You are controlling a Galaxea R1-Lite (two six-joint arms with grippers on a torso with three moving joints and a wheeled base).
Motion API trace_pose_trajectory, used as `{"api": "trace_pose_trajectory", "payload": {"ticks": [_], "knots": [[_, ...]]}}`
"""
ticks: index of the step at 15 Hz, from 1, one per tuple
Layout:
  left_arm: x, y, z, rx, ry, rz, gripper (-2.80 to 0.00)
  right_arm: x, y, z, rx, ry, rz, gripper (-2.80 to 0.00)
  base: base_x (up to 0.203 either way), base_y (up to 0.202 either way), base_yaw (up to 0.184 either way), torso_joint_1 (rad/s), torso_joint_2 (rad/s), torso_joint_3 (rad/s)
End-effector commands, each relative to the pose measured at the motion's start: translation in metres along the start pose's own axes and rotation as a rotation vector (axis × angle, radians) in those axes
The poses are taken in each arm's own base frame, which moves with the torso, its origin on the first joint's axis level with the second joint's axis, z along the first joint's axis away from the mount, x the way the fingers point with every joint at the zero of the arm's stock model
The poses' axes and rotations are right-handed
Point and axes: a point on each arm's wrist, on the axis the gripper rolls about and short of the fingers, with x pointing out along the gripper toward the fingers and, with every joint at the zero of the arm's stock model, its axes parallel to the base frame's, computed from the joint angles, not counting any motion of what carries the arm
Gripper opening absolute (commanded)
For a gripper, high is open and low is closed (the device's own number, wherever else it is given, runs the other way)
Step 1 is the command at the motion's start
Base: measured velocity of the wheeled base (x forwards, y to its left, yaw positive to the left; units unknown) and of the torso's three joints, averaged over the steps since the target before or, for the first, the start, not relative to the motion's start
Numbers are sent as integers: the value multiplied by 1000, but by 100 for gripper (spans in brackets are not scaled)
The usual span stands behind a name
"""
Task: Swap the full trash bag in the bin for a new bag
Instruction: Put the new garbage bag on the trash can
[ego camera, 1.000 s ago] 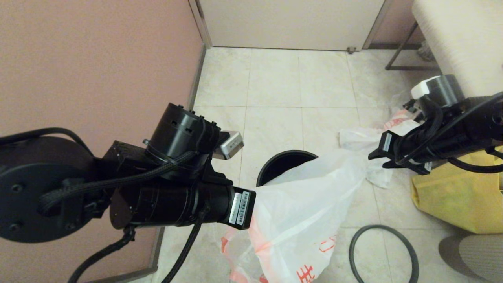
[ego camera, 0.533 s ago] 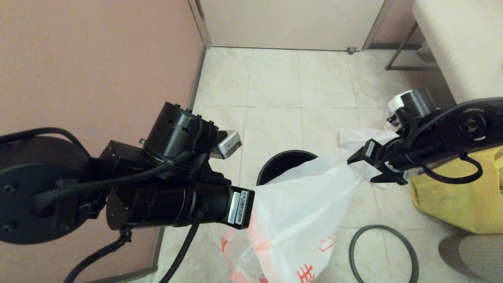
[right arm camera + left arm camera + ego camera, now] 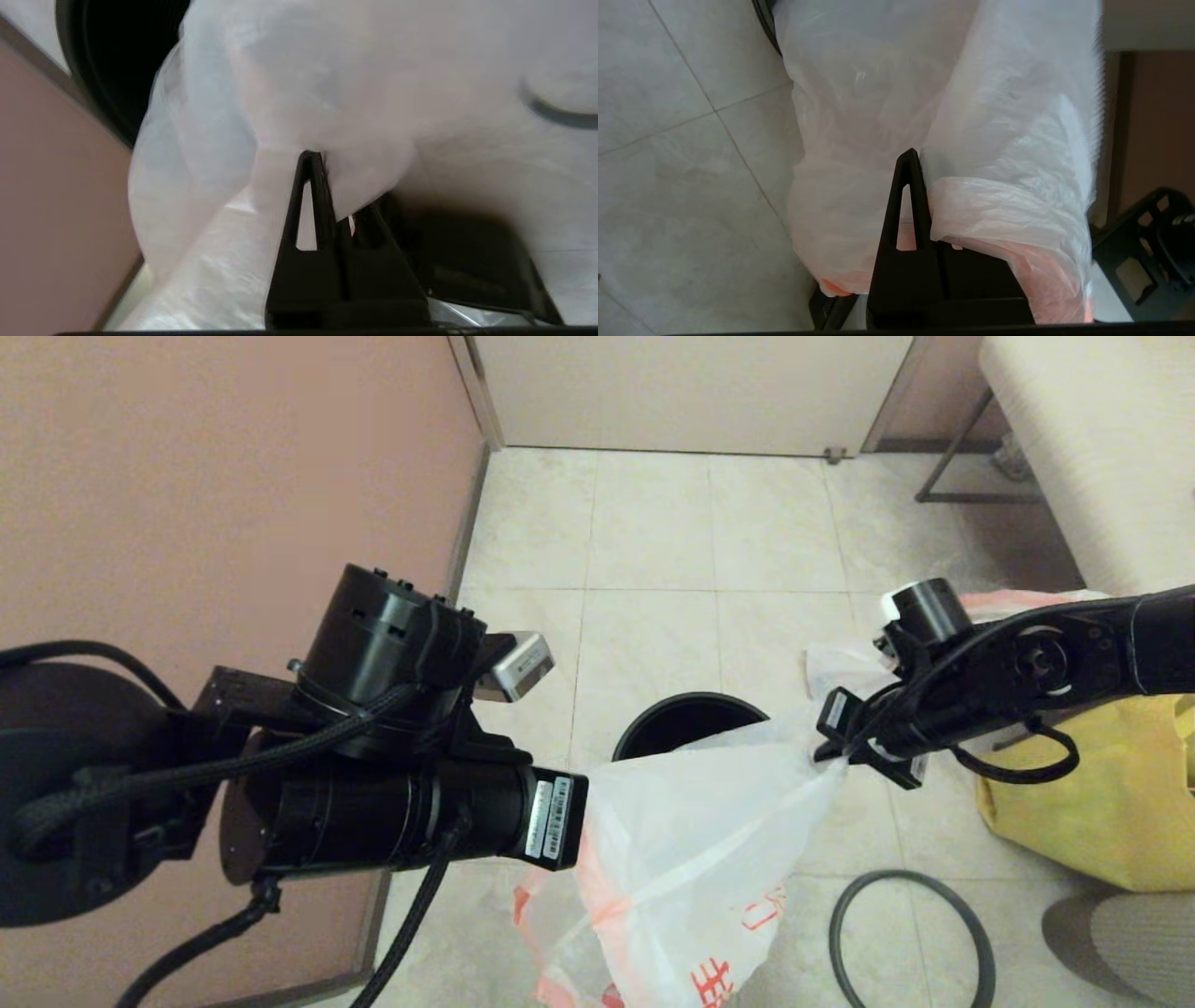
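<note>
The new bag (image 3: 691, 840), limp translucent white with an orange-pink band and red print, hangs stretched between both grippers above the floor. My left gripper (image 3: 581, 823) is shut on its banded edge (image 3: 859, 93), with plastic bunched over one finger. My right gripper (image 3: 829, 754) is shut on the opposite corner (image 3: 327, 70). The round dark bin (image 3: 672, 719) stands unlined just beyond the stretched bag; its black mouth (image 3: 107, 70) shows beside the plastic. The full trash bag (image 3: 836, 663) lies behind my right arm, mostly hidden, and no cans show.
A loose grey ring (image 3: 910, 933) lies on the tiles near the front right. A yellow fabric bag (image 3: 1092, 803) sits under my right arm. A pink wall (image 3: 187, 476) closes the left side. A metal-legged cushioned seat (image 3: 1102, 429) stands at the far right.
My right gripper has carried its corner of the bag leftward, toward the bin. My left arm has shifted slightly left, and the bag hangs slacker.
</note>
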Motion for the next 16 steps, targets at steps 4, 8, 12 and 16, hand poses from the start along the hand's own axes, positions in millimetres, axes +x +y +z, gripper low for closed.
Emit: {"api": "trace_pose_trajectory", "payload": {"ticks": [4, 8, 12, 16], "knots": [[3, 4, -6, -17, -124, 52, -280, 70, 27, -39, -101, 114, -36, -280, 0, 0, 0, 0, 0, 0], [17, 8, -17, -31, -223, 88, -280, 127, 54, -97, -290, 144, -60, -280, 0, 0, 0, 0, 0, 0], [56, 13, -21, -46, -278, 126, -280, 174, 46, -92, -363, 39, -70, -280, 0, 0, 0, 0, 0, 0], [97, 8, -9, 5, -352, 136, -280, 184, 39, -54, -356, -153, 10, -280, 0, 0, 0, 0, 0, 0]]}}
